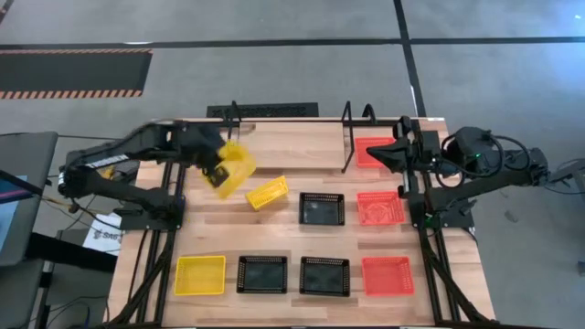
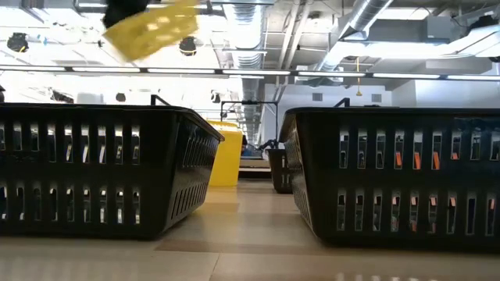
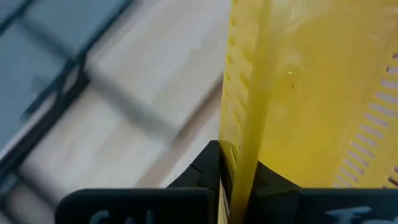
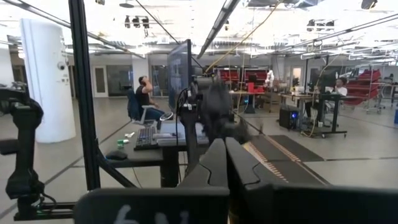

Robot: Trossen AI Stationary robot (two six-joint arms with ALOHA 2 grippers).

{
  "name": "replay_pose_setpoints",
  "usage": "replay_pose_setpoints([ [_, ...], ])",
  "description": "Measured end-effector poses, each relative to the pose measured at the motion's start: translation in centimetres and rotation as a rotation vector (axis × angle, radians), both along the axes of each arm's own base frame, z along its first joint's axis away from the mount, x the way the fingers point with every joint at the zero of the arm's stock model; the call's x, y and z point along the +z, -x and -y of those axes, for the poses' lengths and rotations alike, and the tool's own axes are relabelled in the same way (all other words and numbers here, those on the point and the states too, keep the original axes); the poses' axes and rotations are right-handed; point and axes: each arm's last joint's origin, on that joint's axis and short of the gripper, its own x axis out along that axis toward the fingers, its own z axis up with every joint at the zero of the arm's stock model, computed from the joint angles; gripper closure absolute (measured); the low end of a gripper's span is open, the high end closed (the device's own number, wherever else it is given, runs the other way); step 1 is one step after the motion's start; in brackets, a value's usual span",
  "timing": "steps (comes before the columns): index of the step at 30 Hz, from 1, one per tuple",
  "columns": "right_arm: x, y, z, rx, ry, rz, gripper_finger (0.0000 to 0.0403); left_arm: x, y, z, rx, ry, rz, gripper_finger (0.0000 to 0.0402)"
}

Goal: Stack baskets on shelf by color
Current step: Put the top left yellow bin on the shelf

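From above, the left hand [image 1: 218,168] holds a yellow basket [image 1: 236,170] tilted in the air over the shelf's [image 1: 292,142] left end, likely because yellow is meant to stack there. A second yellow basket [image 1: 267,193] lies askew on the tabletop [image 1: 283,239] just beside it, and a third [image 1: 200,275] sits in the front row with two black baskets [image 1: 262,273] and a red one [image 1: 387,275]. The right hand [image 1: 382,155] rests closed and empty over the red basket on the tabletop just right of the shelf.

At table height, the carried basket [image 2: 152,30] hangs high, clear of the black ones [image 2: 101,172].

The left wrist view shows the fingers [image 3: 205,168] pinching the yellow wall [image 3: 249,112] edge-on, which explains the tilt.

The right wrist view shows closed fingers [image 4: 214,165] pointing into the room, where people sit at desks.
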Motion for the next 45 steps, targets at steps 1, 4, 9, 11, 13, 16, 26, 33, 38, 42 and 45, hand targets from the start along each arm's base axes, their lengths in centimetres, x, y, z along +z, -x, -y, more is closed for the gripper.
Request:
replay_pose_setpoints([
  [1,0.0,0.0,0.0,0.0,0.0,0.001,0.0402,1.1,-0.6,-0.1,0.003,-0.017,0.095,0.0401],
  [4,0.1,0.0,0.0,0.0,-0.001,0.01,0.0402,4.1,-2.4,-0.5,-0.016,-0.063,0.362,0.0401],
  [9,0.2,0.1,0.0,0.0,-0.002,0.019,0.0402,5.6,-5.4,-2.1,-0.031,-0.103,0.569,0.0401],
  [11,0.2,0.1,0.0,0.0,-0.002,0.018,0.0402,5.0,-6.8,-3.2,-0.001,-0.083,0.583,0.0401],
  [13,0.2,0.1,0.0,0.0,-0.002,0.018,0.0402,3.6,-8.4,-4.4,0.047,-0.045,0.55,0.0401],
  [16,0.2,0.1,0.0,0.0,-0.002,0.019,0.0402,0.5,-10.8,-6.4,0.124,0.026,0.454,0.0401],
  [26,0.2,0.1,0.0,0.009,-0.035,0.019,0.0402,-7.5,-12.6,-11.8,0.429,0.321,0.177,0.0401],
  [33,-0.2,0.0,0.0,0.009,-0.03,-0.021,0.0402,-9.4,-11.1,-13.3,0.579,0.378,0.029,0.0401],
  [38,-0.2,0.0,0.0,0.009,-0.03,-0.022,0.0402,-9.3,-11.1,-13.4,0.612,0.372,0.043,0.0401],
  [42,-0.2,0.0,0.0,0.009,-0.03,-0.024,0.0402,-9.3,-11.1,-13.5,0.604,0.374,0.042,0.0401],
  [45,-0.2,0.0,0.0,0.009,-0.03,-0.024,0.0402,-9.3,-11.1,-13.5,0.603,0.374,0.042,0.0401],
])
